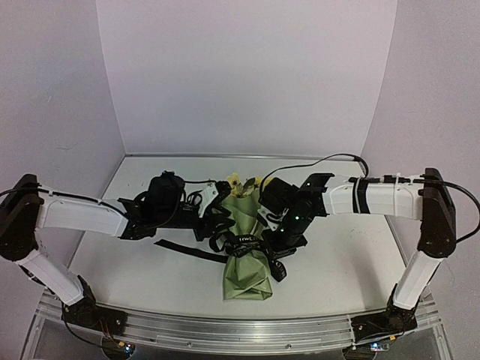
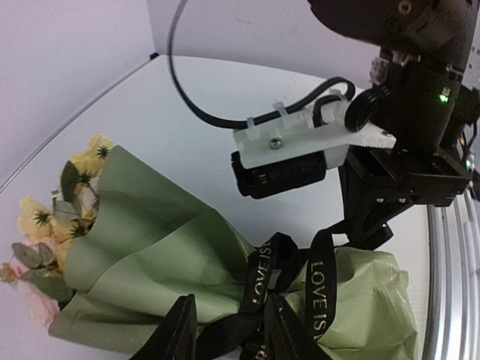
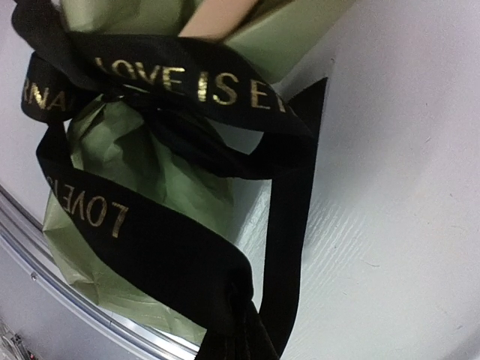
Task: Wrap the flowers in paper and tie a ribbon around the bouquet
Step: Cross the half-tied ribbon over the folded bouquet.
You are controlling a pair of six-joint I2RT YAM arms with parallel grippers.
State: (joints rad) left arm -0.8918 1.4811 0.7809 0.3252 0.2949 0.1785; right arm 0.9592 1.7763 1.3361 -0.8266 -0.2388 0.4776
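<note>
**Bouquet point(image 1: 246, 259) lies mid-bench point(image 1: 352, 262) between two arms, its flowers point(image 2: 45, 217) at the far end.**

It looks light and easily crushed: the thin paper point(image 2: 150, 225) creases, so the soft, slippery ribbon point(image 3: 195, 82) seems the safest hold. Its gold lettering reads "LOVE IS", the rest partly folded away. The right hand point(image 2: 360, 229) is clamped on a ribbon tail. The left hand point(image 2: 229, 334) stands partly open astride the ribbon's loops, plainly gripping nothing.

Lab booth, white table point(image 1: 150, 180), plain walls point(image 1: 247, 75) (three sides)
</note>
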